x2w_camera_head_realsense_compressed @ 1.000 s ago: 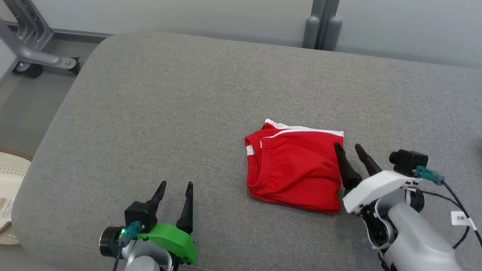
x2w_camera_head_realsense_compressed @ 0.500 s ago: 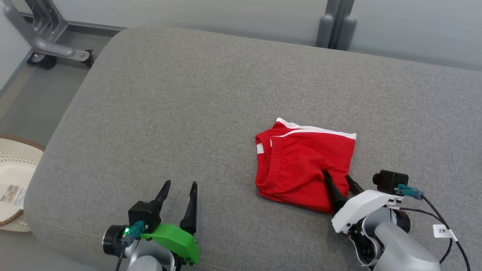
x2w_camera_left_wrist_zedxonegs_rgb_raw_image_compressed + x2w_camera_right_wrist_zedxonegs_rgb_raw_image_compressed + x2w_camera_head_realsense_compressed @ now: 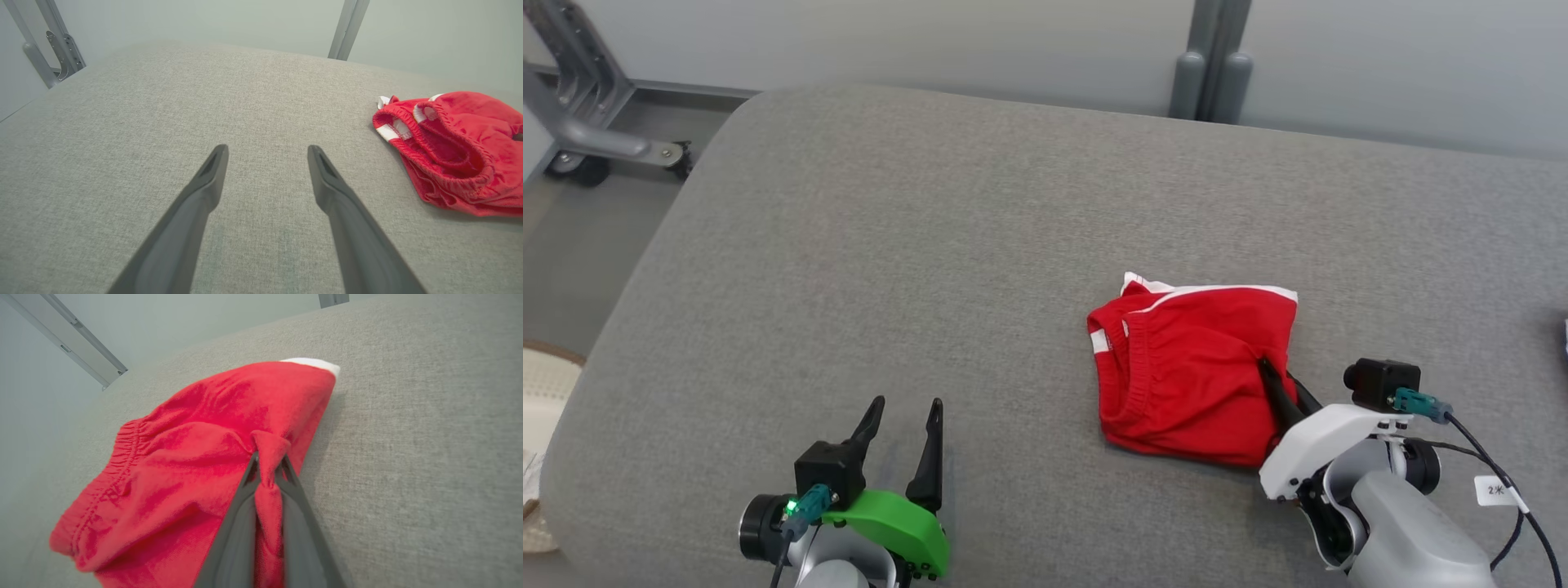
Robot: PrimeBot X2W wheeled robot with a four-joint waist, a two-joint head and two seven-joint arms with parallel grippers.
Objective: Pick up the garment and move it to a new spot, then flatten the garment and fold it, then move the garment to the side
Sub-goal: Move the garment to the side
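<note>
The garment [image 3: 1184, 376] is a pair of red shorts with white trim, folded into a rough square on the grey cushion [image 3: 931, 245], right of centre. My right gripper [image 3: 1278, 380] is shut on a pinch of red cloth at the garment's right side; in the right wrist view the garment [image 3: 196, 457] bunches up between the fingers [image 3: 241, 506]. My left gripper [image 3: 903, 416] stands open at the lower left, apart from the shorts, with bare cushion between its fingers [image 3: 204, 192]. In the left wrist view the garment [image 3: 457, 151] lies off to the right.
A grey metal frame on wheels [image 3: 596, 131] stands on the floor at the far left. A pale woven basket [image 3: 539, 392] sits at the left edge. A grey post [image 3: 1209, 65] rises behind the cushion, before a pale wall.
My right gripper has come down onto the garment's right side and closed on a fold of it, puckering the cloth. The head camera shifted. The left gripper kept still.
</note>
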